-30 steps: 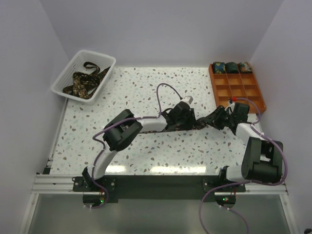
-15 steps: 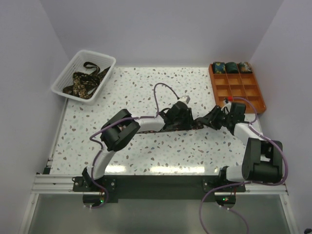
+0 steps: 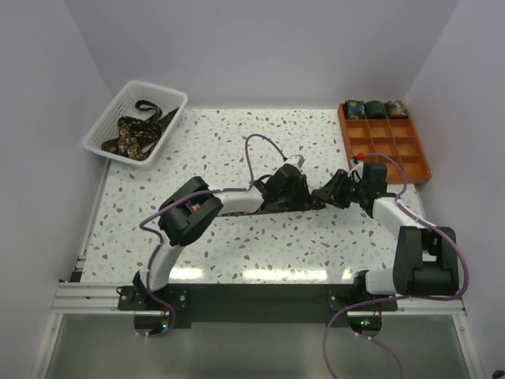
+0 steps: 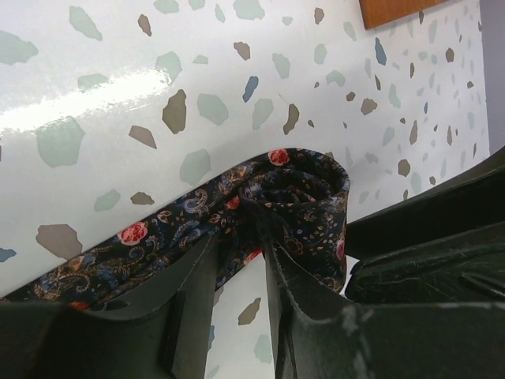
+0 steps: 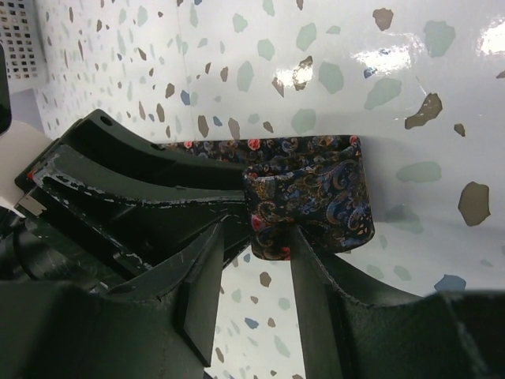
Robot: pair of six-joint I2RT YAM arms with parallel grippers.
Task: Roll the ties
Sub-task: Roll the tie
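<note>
A half-wound tie (image 5: 308,197) sits clamped between the right fingers (image 5: 316,276) on the worktop (image 3: 237,134), its flat length under the part-open left fingers (image 4: 188,312) alongside. Three rolls (image 3: 374,108) fill the tray's back row; loose ties (image 3: 134,134) wait in the basket (image 3: 110,114).

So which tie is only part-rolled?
The dark floral fabric tie mid-table: a roll with a flat tail. Those in the orange tray are full rolls; the white basket's lie loose.

- A flat white table top with small grey and brown specks (image 3: 237,142) fills the middle.
- Plain pale purple walls (image 3: 260,47) stand behind it and at both sides.
- A silver metal rail (image 3: 87,297) runs along the near edge.
- Bright patches of light (image 3: 268,274) shine on the table.
</note>
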